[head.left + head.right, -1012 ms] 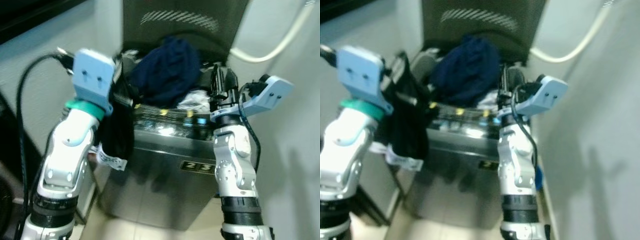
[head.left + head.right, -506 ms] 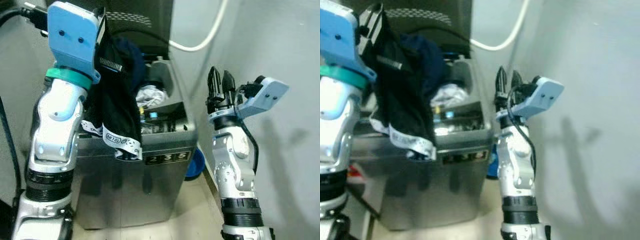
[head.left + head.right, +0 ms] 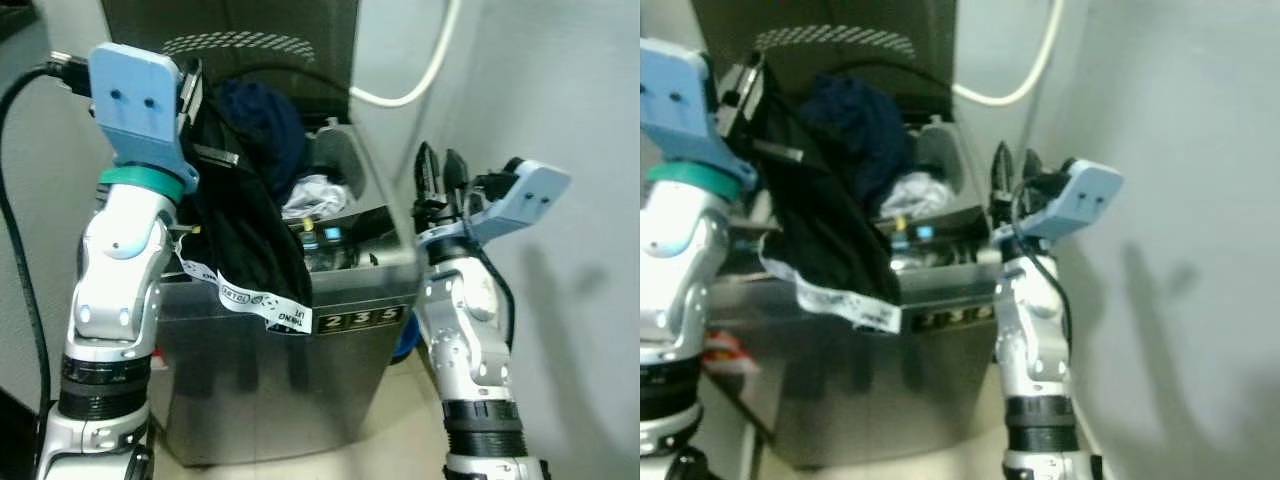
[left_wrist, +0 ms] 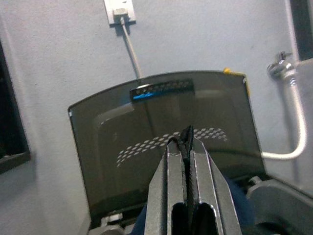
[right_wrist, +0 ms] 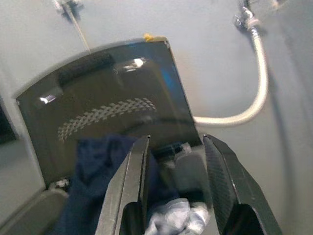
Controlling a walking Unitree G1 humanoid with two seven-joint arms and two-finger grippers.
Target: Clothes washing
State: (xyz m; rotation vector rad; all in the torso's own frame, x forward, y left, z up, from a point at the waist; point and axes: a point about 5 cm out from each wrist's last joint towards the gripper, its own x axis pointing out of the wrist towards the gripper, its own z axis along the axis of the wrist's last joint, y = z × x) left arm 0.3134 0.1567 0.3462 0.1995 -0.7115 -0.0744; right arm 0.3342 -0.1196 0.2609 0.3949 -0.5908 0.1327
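Note:
My left gripper (image 3: pixel 190 88) is raised over the left side of a grey top-loading washing machine (image 3: pixel 280 390) and is shut on a black garment (image 3: pixel 240 230). The garment has a white printed waistband and hangs down over the machine's front edge. In the left wrist view a fold of black fabric is pinched between the closed fingers (image 4: pixel 195 161). A navy garment (image 3: pixel 262 125) and a pale cloth (image 3: pixel 315 195) are heaped in the drum opening under the raised dark lid (image 3: pixel 230 40). At the machine's right corner my right gripper (image 3: pixel 438 168) points upward, open and holding nothing.
A white hose (image 3: pixel 425 70) runs along the wall behind the machine. The number plate on the machine's front reads 235. A wall stands close on the right, and a blue object (image 3: pixel 405 342) lies on the floor beside the machine.
The camera has swung about. My left gripper has lifted the black garment higher; it now drapes further across the machine's front. The right gripper stays raised and open.

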